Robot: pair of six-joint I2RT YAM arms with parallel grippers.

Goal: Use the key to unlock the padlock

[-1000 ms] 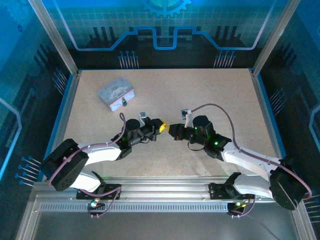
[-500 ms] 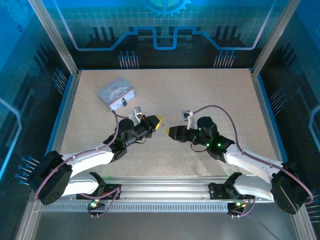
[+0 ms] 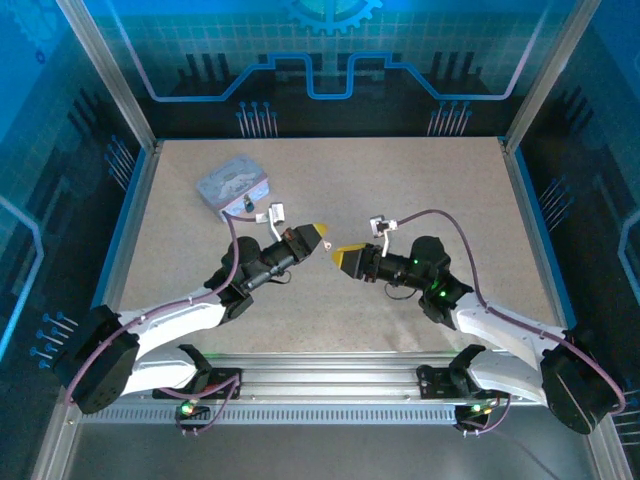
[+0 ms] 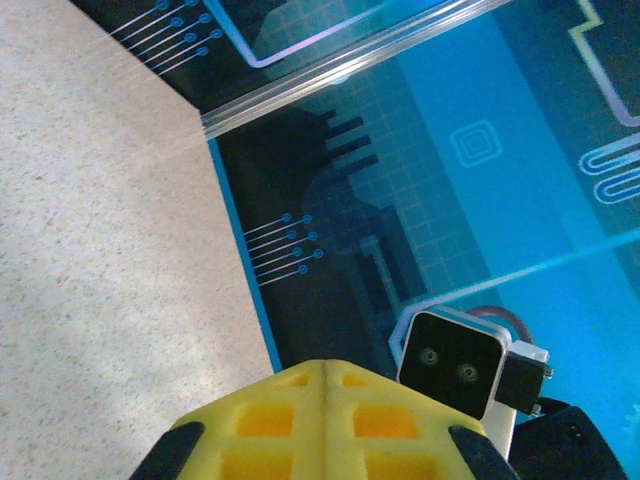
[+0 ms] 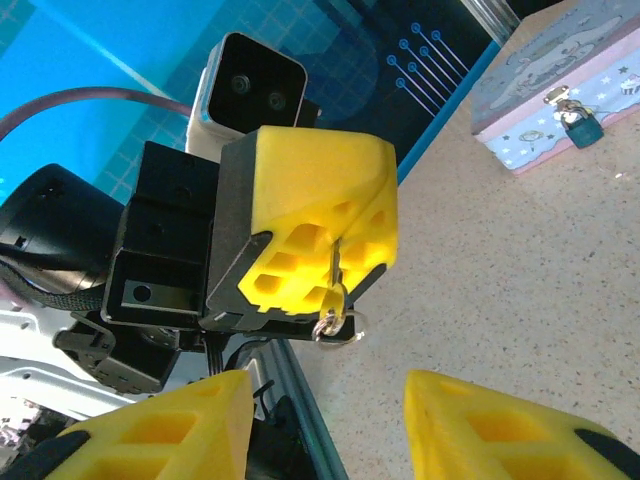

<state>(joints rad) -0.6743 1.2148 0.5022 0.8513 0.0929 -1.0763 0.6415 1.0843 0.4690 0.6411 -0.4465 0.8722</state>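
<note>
Pinching the key [image 5: 333,282], the left gripper [image 5: 330,230] is closed at centre frame in the right wrist view. The key is a thin metal sliver with a small ring dangling below. At the bottom, the right gripper [image 5: 325,425] stands open. At upper right, the small, dark blue-grey padlock [image 5: 578,123] hangs on the clasp of the tin [image 5: 540,70], which rests on the desk [image 5: 500,250].

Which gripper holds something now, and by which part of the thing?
The left gripper pinches the key by its thin shaft; the ringed end hangs out below. The right gripper is open and empty.
</note>
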